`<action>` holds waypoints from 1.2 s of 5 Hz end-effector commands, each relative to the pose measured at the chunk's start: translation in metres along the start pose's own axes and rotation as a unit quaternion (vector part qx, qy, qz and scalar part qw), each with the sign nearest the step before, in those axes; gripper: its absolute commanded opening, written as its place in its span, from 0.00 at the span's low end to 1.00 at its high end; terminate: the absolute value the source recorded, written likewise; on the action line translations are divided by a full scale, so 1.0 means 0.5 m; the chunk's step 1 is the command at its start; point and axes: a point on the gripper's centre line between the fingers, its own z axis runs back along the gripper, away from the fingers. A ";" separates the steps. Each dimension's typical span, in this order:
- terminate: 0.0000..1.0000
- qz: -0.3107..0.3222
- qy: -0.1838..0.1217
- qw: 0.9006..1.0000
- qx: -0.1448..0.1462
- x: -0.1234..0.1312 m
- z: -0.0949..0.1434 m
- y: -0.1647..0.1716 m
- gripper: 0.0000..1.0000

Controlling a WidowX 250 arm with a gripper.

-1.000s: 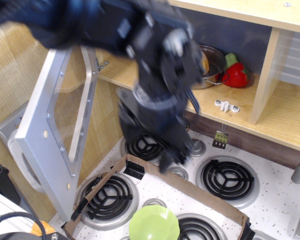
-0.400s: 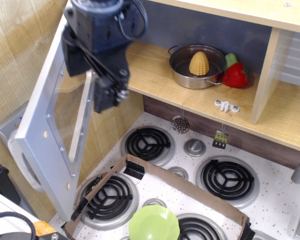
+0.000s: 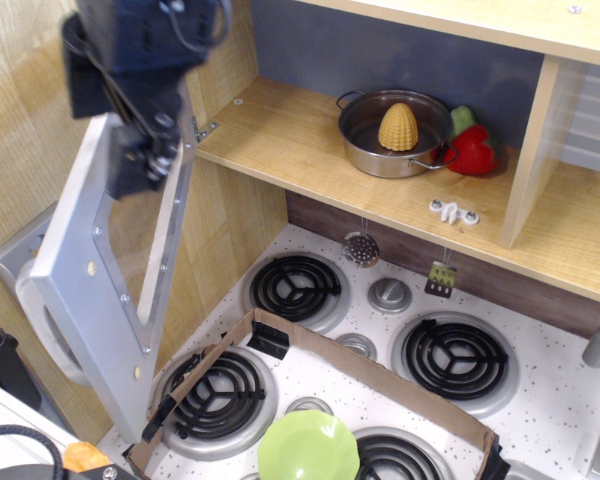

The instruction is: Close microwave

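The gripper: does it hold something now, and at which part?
It cannot be told. The gripper sits in front of the upper part of the open microwave door, but blur hides its fingers and any contact.

No writing, label, brand mark, number or sign can be read anywhere here.

The flat silver-grey microwave door [image 3: 110,265] with its clear plastic window shows only bare metal and small screw heads. The pale wooden shelf [image 3: 300,140] is unmarked wood grain. The round steel pot [image 3: 395,150] carries no visible stamp, and the white speckled stovetop [image 3: 540,410] has specks only. The brown cardboard strip [image 3: 380,380] is plain.
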 end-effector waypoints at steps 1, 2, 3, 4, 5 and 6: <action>0.00 -0.045 -0.006 0.998 0.031 -0.006 0.016 0.063 1.00; 0.00 -0.056 -0.006 0.998 0.040 -0.018 0.014 0.076 1.00; 0.00 -0.069 -0.008 0.996 0.046 -0.029 0.010 0.086 1.00; 0.00 -0.066 -0.011 0.997 0.036 -0.038 -0.016 0.088 1.00; 0.00 -0.052 -0.016 0.998 0.029 -0.041 -0.037 0.080 1.00; 0.00 -0.041 -0.022 0.999 0.015 -0.039 -0.060 0.068 1.00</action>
